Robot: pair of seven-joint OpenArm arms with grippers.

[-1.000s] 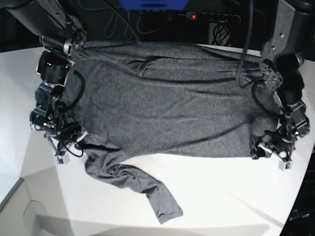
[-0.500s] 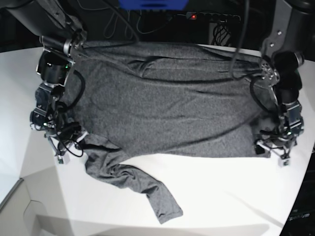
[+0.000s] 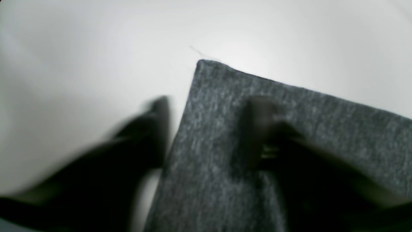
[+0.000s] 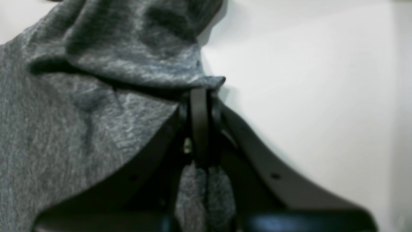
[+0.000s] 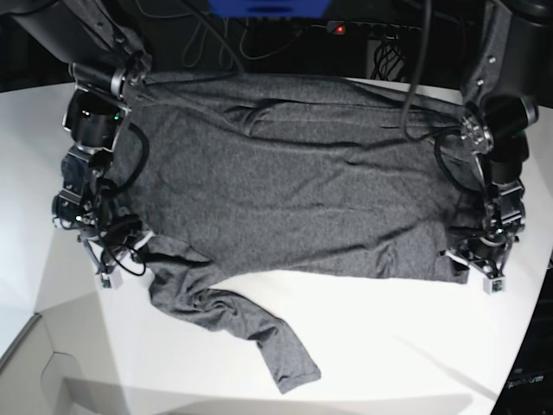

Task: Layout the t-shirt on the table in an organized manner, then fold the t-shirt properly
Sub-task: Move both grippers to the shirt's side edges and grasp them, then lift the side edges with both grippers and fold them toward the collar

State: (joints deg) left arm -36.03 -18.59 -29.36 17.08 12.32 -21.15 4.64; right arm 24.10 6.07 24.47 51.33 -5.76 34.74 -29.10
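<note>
White table [image 5: 389, 346] — grey t-shirt [image 5: 294, 190] spread, wrinkled.

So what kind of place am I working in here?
Probably a robotics lab bench: a plain white curved-edge table, two black robot arms at a heathered charcoal-grey jersey t-shirt, and cables with a power strip behind.

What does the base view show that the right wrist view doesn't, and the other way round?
Only the base view shows the whole t-shirt spread out, one sleeve trailing toward the near edge, and the left gripper at a hem corner. Only the right wrist view shows the right gripper up close, its fingers pressed shut on a bunched fold. Both show grey fabric on the white table.
</note>
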